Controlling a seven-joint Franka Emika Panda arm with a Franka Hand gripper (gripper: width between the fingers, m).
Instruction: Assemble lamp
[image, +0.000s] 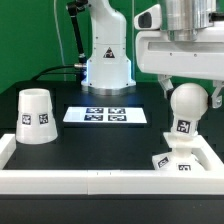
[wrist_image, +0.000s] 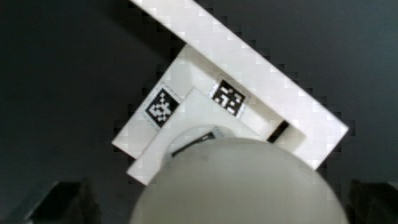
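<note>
The ball-shaped bulb (image: 186, 104) stands upright on the small square stepped base (image: 177, 161) at the exterior view's right, close to the front corner of the white rail. My gripper (image: 187, 93) hangs straight above it and is open, one finger on each side of the bulb's upper part with a small gap. In the wrist view the bulb (wrist_image: 231, 185) fills the foreground over the tagged base (wrist_image: 199, 108), and the dark fingers (wrist_image: 61, 202) show at the frame's corners. The tapered shade (image: 36, 116) stands alone, wide end down, at the exterior view's left.
The marker board (image: 106, 116) lies flat in the middle of the black table. A white rail (image: 100, 182) borders the front and sides of the work area. The arm's white pedestal (image: 107, 62) stands behind the board.
</note>
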